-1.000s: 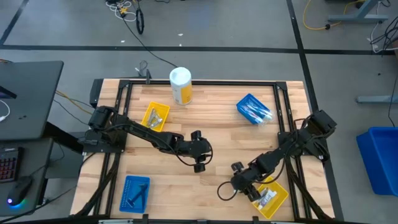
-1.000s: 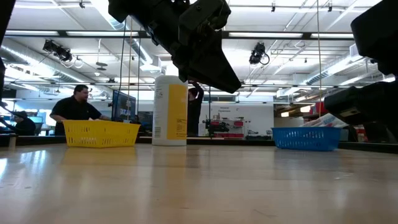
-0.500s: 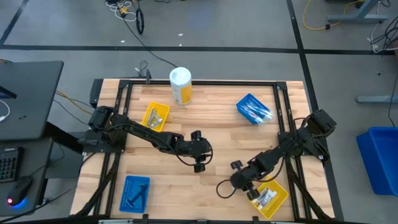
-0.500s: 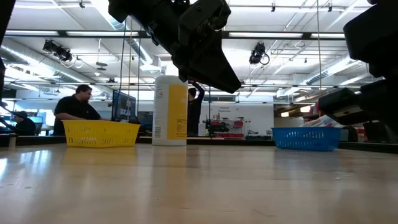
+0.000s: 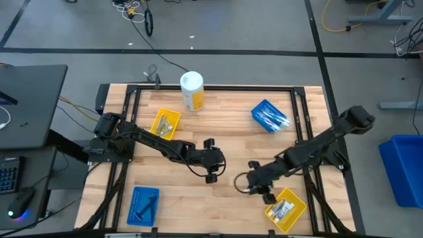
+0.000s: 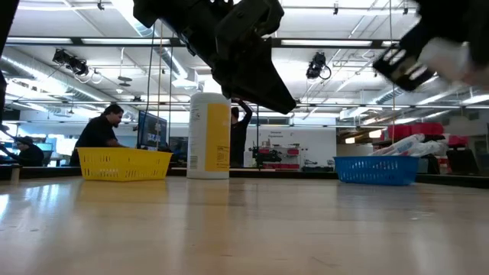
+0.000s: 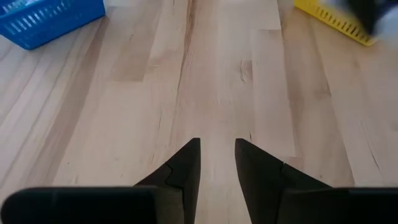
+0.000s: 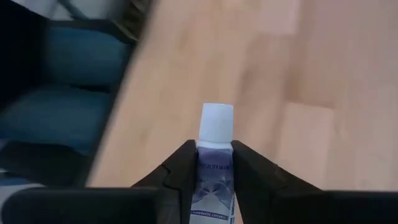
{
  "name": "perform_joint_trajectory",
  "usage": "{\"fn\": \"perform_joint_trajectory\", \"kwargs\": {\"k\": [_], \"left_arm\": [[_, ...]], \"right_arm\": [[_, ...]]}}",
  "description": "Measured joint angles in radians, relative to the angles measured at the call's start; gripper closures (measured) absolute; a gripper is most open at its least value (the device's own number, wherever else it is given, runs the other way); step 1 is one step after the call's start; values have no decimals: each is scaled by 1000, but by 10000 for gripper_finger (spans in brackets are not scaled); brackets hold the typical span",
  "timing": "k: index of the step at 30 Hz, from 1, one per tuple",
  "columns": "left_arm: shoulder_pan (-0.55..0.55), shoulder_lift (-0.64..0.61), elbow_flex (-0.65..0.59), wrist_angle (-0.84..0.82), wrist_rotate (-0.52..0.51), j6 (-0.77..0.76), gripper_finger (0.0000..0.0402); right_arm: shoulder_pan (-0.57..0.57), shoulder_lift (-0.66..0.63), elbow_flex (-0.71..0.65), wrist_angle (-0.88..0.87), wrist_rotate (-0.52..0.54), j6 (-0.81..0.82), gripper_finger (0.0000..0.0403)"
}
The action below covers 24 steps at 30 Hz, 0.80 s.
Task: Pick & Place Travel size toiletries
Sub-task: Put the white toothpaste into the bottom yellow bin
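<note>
My right gripper (image 5: pixel 254 180) hangs over the table just beyond the near-right yellow tray (image 5: pixel 294 213). It is shut on a small white tube with blue print (image 8: pixel 214 177). More travel size toiletries (image 5: pixel 283 209) lie in that tray. My left gripper (image 5: pixel 213 160) hovers over the bare middle of the table. In the left wrist view its fingers (image 7: pixel 217 152) stand slightly open with nothing between them. My right gripper pinches the tube's body (image 8: pixel 214 163) between its two fingers, just behind the white cap (image 8: pixel 216 122). The tube lies along the fingers, and the cap sticks out past the fingertips. It is lifted clear of the tray and the table.
A tall white canister with a yellow label (image 5: pixel 192 90) stands at the far edge. A yellow tray (image 5: pixel 165 123) sits far left, a blue tray with toiletries (image 5: pixel 269 116) far right and a blue tray (image 5: pixel 142 202) near left. People show in the room behind (image 6: pixel 99 134).
My right gripper has risen from the near-right yellow tray with the white tube. It has gone toward the table's far edge and a little left, and its arm has lifted high.
</note>
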Motion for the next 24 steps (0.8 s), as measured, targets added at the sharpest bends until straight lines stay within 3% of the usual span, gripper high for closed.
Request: {"fn": "perform_joint_trajectory", "kwargs": {"k": [7, 13, 17, 24], "left_arm": [[0, 0, 0, 5, -5, 6, 292], [0, 0, 0, 5, -7, -18, 292], [0, 0, 0, 6, -8, 0, 292], [0, 0, 0, 10, -7, -78, 292]], "right_arm": [[134, -130, 1, -52, -7, 32, 304], [291, -115, 2, -182, 1, 261, 304], [393, -99, 2, -191, -3, 325, 304], [452, -44, -22, -204, -1, 421, 280]]}}
